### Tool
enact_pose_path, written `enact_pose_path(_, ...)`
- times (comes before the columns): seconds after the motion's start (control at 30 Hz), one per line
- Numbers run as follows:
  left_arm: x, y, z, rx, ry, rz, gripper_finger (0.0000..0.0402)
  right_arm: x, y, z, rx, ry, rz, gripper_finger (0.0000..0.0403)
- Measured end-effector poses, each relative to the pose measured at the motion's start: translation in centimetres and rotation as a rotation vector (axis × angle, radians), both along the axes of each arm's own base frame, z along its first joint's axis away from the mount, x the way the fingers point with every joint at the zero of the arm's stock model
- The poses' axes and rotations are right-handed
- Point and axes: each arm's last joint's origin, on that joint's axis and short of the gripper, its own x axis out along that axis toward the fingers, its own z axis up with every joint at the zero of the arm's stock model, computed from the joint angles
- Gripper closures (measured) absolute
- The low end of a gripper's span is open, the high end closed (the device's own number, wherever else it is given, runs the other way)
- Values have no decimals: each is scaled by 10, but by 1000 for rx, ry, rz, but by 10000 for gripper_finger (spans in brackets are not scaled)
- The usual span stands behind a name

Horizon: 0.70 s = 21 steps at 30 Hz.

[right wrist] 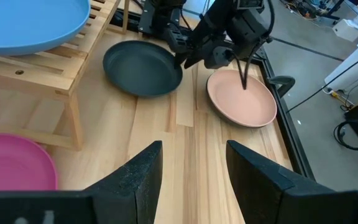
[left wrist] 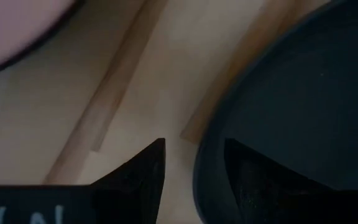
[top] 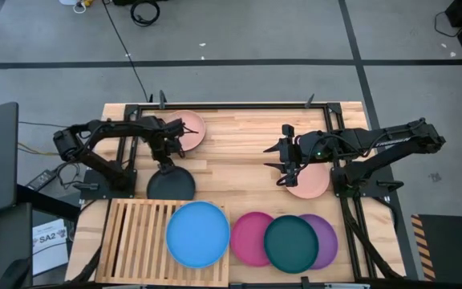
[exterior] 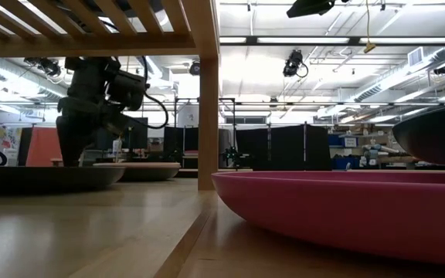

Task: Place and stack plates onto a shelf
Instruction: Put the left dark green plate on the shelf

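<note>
On the left of the table, the left gripper (top: 167, 154) reaches down at the far rim of the black plate (top: 171, 185), which lies flat just behind the shelf (top: 139, 241); its fingers (left wrist: 143, 171) stand apart, one on each side of the plate's rim, not pressed on it. Just behind that gripper lies a salmon pink plate (top: 189, 131). The shelf sits at the near left and carries the blue plate (top: 198, 234) on its right end. Beside it, the magenta plate (top: 249, 238), teal plate (top: 290, 242) and purple plate (top: 322, 238) overlap in a row, teal on top. Behind them, the right gripper (top: 287, 164) hovers with its fingers (right wrist: 143, 168) parted and empty, beside the second salmon pink plate (top: 310, 181).
</note>
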Motion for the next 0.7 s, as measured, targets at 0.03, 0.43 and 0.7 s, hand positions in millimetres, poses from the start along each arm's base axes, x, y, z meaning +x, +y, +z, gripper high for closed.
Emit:
enact_pose_path(0.03, 0, -1, -1, -5, 7, -6, 231, 0, 0, 0, 0, 0, 0, 220)
enact_pose_path(0.43, 4, -2, -13, -35, 55, -18, 257, 0, 0, 0, -1, 0, 0, 220)
enact_pose_path(0.7, 4, -1, -13, -40, 62, -13, 351, 0, 0, 0, -1, 0, 1, 220)
